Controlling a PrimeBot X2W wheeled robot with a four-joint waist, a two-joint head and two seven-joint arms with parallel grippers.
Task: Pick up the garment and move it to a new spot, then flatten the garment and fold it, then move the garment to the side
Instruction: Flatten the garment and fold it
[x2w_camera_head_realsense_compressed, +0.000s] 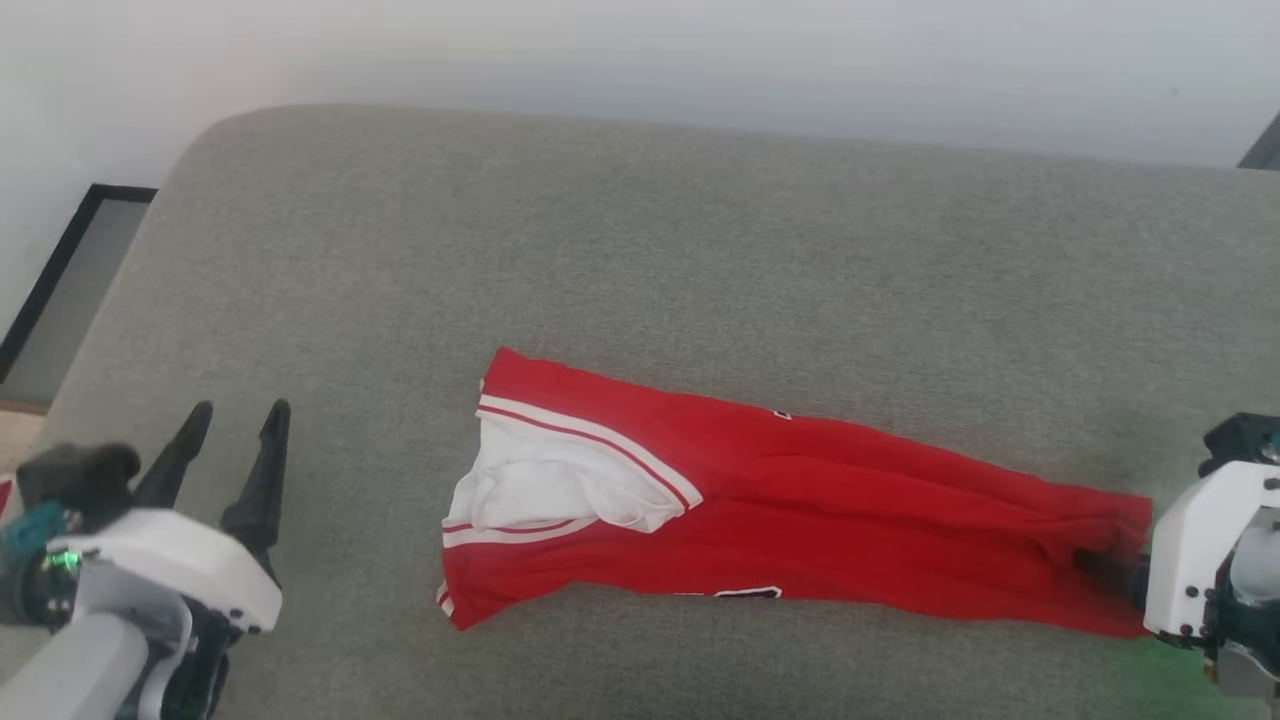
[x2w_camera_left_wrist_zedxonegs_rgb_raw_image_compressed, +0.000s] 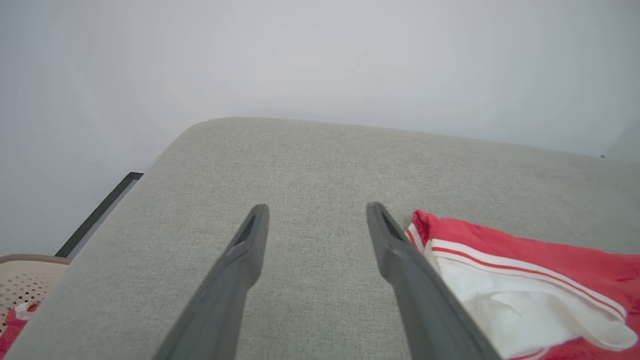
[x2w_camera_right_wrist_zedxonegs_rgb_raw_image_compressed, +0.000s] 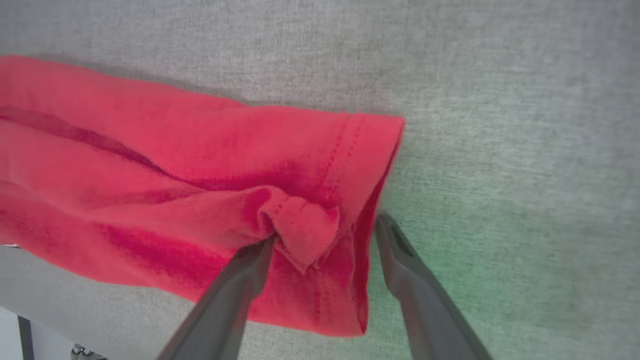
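Red garment (x2w_camera_head_realsense_compressed: 800, 500) creased, long strip on woven grey cushion (x2w_camera_head_realsense_compressed: 700, 250).

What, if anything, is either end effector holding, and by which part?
Nothing. The left end effector hangs open beside the garment; the right end effector stands open astride its hem.

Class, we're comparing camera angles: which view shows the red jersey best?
The head view: nearly the whole jersey lies stretched across the grey cushion, sleeve to hem. The left wrist view gives its white sleeve and striped trim at the right edge; the right wrist view gives the hem end close up.
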